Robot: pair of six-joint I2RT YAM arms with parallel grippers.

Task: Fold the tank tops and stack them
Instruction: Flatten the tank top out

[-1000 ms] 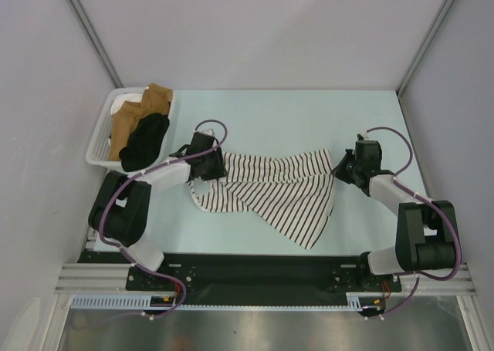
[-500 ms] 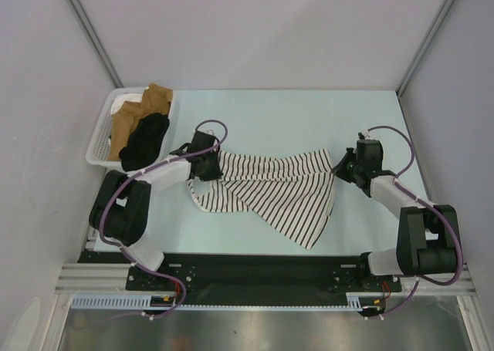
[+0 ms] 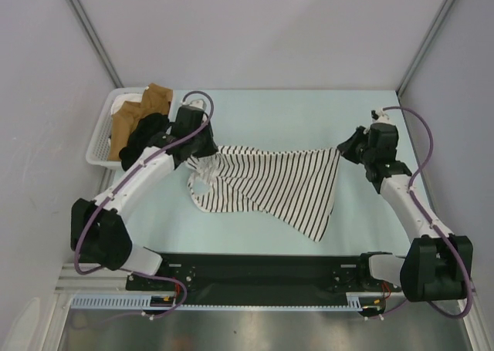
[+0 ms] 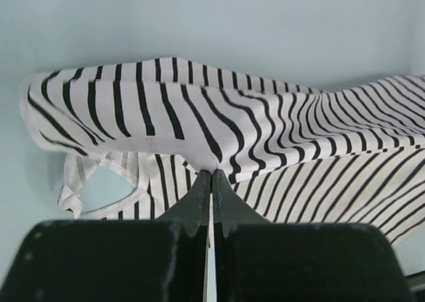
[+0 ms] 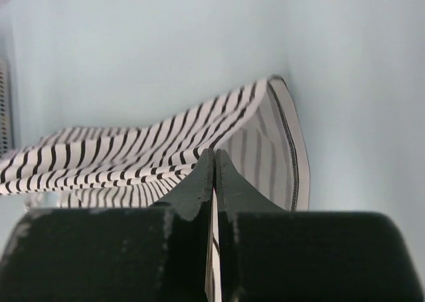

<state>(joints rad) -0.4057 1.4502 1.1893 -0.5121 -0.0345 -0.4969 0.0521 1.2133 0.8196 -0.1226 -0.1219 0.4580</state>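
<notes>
Stretched wider since a second ago, the striped top (image 3: 270,185) trails its near hem on the middle of the table (image 3: 309,112). I have the left gripper (image 3: 205,161) and right gripper (image 3: 343,147) each pinched closed on its far edge. It looks like soft, light cloth, best held at the corners. Far left, the black top (image 3: 147,139) waits in a basket (image 3: 99,149).

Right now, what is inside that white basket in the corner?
The white basket holds crumpled brown cloth and a black garment, with something white behind. Whatever lies beneath them is covered.
</notes>
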